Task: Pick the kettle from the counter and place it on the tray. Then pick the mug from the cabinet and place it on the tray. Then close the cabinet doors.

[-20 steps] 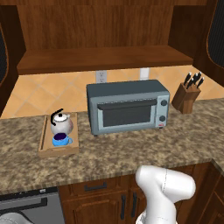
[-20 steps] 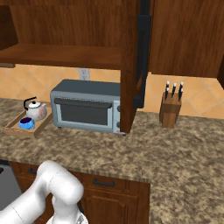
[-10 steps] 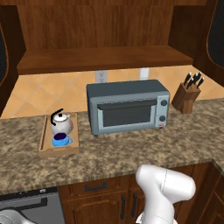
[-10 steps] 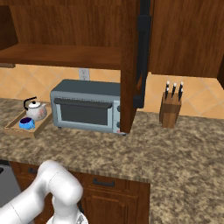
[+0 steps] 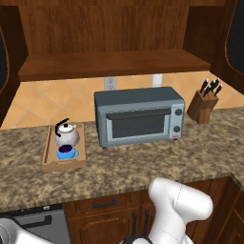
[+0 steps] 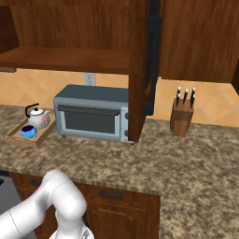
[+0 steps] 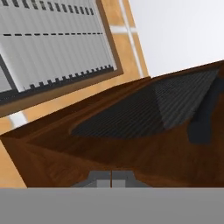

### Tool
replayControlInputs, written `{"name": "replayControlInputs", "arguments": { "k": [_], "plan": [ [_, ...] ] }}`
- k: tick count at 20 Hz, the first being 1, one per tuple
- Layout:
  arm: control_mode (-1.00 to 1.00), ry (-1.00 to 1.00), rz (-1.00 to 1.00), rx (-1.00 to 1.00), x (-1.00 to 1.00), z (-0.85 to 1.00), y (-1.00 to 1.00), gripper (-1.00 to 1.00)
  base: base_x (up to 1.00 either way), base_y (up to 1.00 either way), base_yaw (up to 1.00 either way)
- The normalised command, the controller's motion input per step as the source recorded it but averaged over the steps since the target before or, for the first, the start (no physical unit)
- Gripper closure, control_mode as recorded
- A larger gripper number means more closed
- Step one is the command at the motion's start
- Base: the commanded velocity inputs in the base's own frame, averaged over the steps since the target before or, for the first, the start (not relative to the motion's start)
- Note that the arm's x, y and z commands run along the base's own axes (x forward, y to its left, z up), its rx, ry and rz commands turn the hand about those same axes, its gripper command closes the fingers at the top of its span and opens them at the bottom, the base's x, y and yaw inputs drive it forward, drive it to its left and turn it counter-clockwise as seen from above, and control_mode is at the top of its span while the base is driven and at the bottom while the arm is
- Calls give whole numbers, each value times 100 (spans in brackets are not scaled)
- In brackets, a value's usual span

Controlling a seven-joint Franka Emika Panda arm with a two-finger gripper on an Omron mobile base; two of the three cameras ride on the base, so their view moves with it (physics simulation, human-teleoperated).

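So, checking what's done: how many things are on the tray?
2. The kettle sits at the back of the tray, and the mug is just in front of it. Nothing else seems hidden there.

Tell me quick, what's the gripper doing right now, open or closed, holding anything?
Gripper: closed, the jaws meet with nothing between them; it faces a dark wooden cabinet door with an arched black panel.
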Motion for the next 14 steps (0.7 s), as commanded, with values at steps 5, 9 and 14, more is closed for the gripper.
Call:
{"name": "replayControlInputs", "arguments": {
  "k": [5,9,14],
  "plan": [
    [-100,0,0,0,36,1,14,100,0,0,0],
    [-100,0,-1,0,45,0,7,100,0,0,0],
    [-100,0,-6,0,55,3,13,100,0,0,0]
  ]
}}
